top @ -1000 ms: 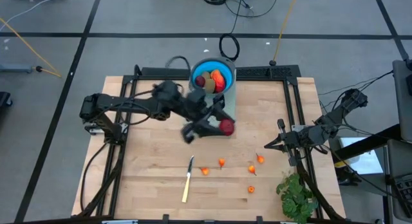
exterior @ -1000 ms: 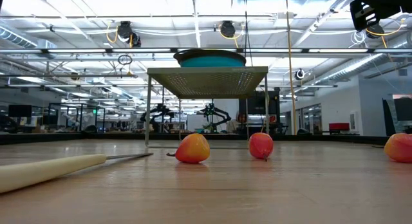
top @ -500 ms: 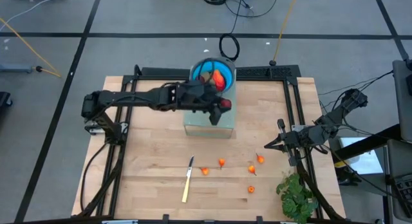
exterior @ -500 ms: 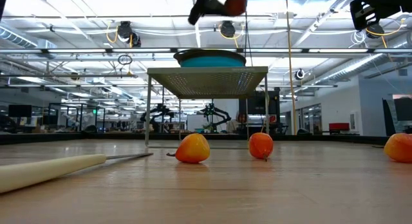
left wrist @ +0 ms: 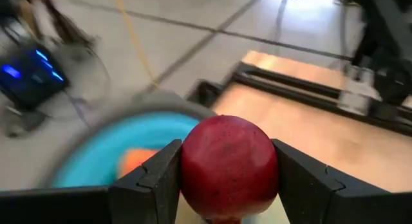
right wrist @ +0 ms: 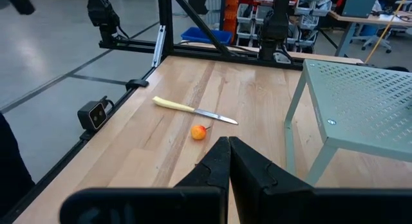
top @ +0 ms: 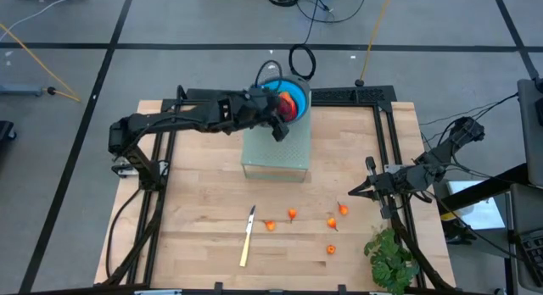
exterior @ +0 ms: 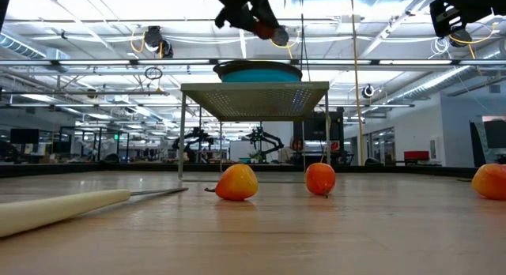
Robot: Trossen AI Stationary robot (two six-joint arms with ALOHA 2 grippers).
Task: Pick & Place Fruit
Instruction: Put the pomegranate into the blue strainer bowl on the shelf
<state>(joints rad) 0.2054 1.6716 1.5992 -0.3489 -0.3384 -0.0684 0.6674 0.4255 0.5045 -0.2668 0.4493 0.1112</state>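
Observation:
My left gripper [top: 276,119] hangs over the near rim of the blue bowl [top: 270,85], shut on a dark red ball [left wrist: 228,167]. The bowl stands on a pale green perforated stand [top: 276,151] and holds a red-orange oblong [top: 293,104]. In the low view the left gripper [exterior: 251,13] is high above the bowl [exterior: 257,71]. Several tiny orange fruits [top: 292,214] lie on the wood near the table's near edge. My right gripper [top: 352,192] waits shut at the table's right side, above the wood. My left gripper pinches the dark red ball between its two fingers [left wrist: 158,179], one on each opposite side of the ball [left wrist: 193,169]. The arm reaches in from the table's left. The ball is lifted clear, above the bowl's rim [left wrist: 116,143].
A pale-handled knife [top: 247,236] lies near the near edge, left of the orange fruits. A leafy green bunch [top: 390,257] sits at the near right corner. Black frame rails [top: 161,172] run along the table's sides. Bare wood lies between the stand and the small fruits.
My left gripper, holding the red ball throughout, has come down and moved from the stand's near right part toward the far edge, to the blue bowl. The right arm has kept still.

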